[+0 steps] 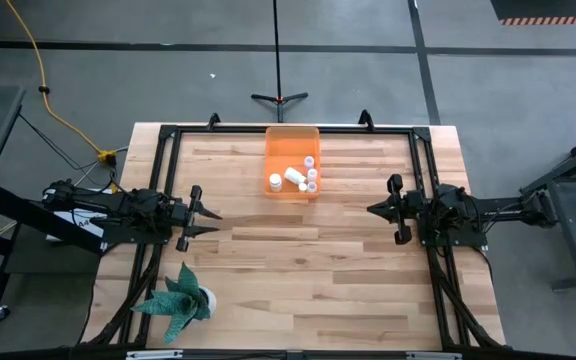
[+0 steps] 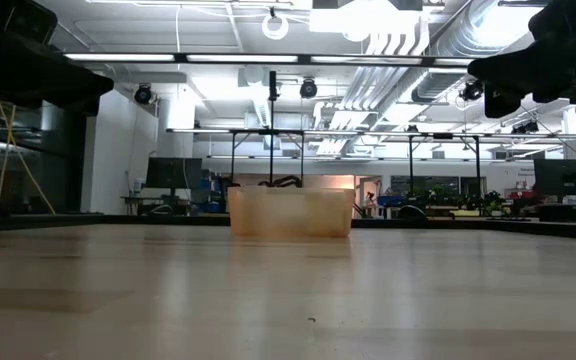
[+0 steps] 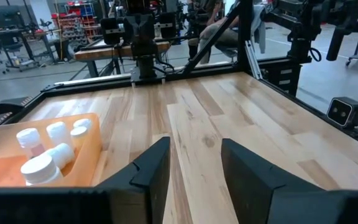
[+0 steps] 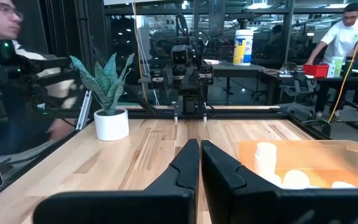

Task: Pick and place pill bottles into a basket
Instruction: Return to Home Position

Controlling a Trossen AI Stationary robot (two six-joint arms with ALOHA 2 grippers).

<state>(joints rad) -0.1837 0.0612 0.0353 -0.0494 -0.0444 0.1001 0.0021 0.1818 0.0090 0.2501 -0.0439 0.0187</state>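
low view: basket (image 2: pixel 290 212) wall hides the pill bottles (image 1: pixel 295 177); right wrist view crops the basket

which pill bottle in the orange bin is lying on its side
The middle pill bottle in the orange bin: from above it shows its long body, while the others stand upright, showing only round caps.

A potted spiky green plant (image 1: pixel 176 298) stands near one corner of the wooden table (image 1: pixel 308 270).
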